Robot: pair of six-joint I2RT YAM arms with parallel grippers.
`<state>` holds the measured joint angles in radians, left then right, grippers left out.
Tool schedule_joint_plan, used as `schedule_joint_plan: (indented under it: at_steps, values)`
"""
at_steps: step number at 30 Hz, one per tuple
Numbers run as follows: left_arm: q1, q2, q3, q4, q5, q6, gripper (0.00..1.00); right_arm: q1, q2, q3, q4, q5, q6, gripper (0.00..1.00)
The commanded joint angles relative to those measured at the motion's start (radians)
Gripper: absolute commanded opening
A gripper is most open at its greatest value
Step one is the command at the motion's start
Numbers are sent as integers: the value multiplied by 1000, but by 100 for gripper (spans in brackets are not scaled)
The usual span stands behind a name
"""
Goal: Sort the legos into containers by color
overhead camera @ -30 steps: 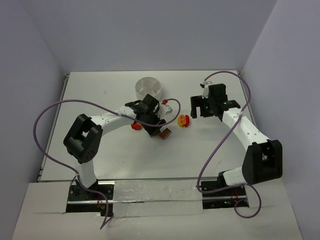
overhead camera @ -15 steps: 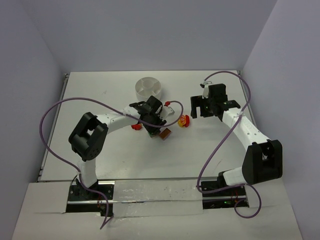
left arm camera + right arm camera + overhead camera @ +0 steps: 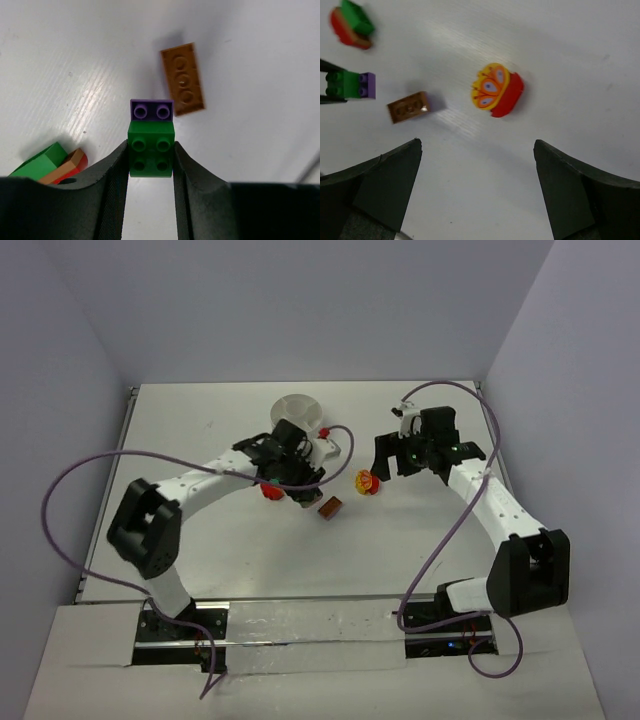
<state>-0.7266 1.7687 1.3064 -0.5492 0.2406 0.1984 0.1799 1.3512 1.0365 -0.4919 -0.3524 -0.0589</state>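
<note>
Left wrist view: a green brick is clamped in the left gripper with a purple brick stuck on just beyond the jaws, so the two colours must be pulled apart to go into separate bowl compartments; the right gripper is held apart.

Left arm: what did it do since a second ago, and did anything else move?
The left gripper closed on the green brick with the purple brick stuck to it, and shifted a little towards the white bowl. The brown brick, the yellow-and-red piece and the open right gripper stayed about where they were.
</note>
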Motion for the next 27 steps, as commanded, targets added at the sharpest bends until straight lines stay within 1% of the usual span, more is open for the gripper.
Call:
schedule_joint_plan:
  at_steps: [1, 2, 4, 6, 7, 8, 10, 14, 17, 20, 23, 27]
  values:
    - [122, -298, -64, 89, 363, 1, 0, -3, -102, 75, 10, -342, -71, 100]
    - [161, -372, -98, 131, 436, -12, 0, -2, -114, 84, 18, -418, -67, 100]
    - [185, -442, -138, 166, 533, -11, 0, 4, -145, 86, 67, -531, -26, 100]
    - [188, -463, -143, 152, 598, 10, 0, 18, -167, 85, 128, -603, 9, 100]
    - [188, -471, -138, 116, 669, 23, 0, 32, -191, 84, 164, -635, 49, 99]
    - [188, -475, -138, 111, 698, 17, 0, 44, -197, 93, 179, -663, 57, 99]
    - [190, -496, -155, 126, 756, 2, 0, 73, -189, 133, 164, -683, 57, 97]
    - [190, -502, -177, 138, 815, -23, 0, 135, -177, 183, 139, -696, 55, 95]
    - [190, -500, -179, 141, 845, -27, 0, 209, -166, 211, 77, -663, 8, 92]
    - [190, -507, -183, 154, 861, -31, 0, 266, -153, 214, 28, -624, -44, 89]
    - [190, -509, -180, 153, 865, -27, 0, 288, -138, 211, 15, -629, -49, 84]
    - [190, -509, -175, 153, 855, -29, 0, 316, -116, 222, -6, -616, -62, 83]
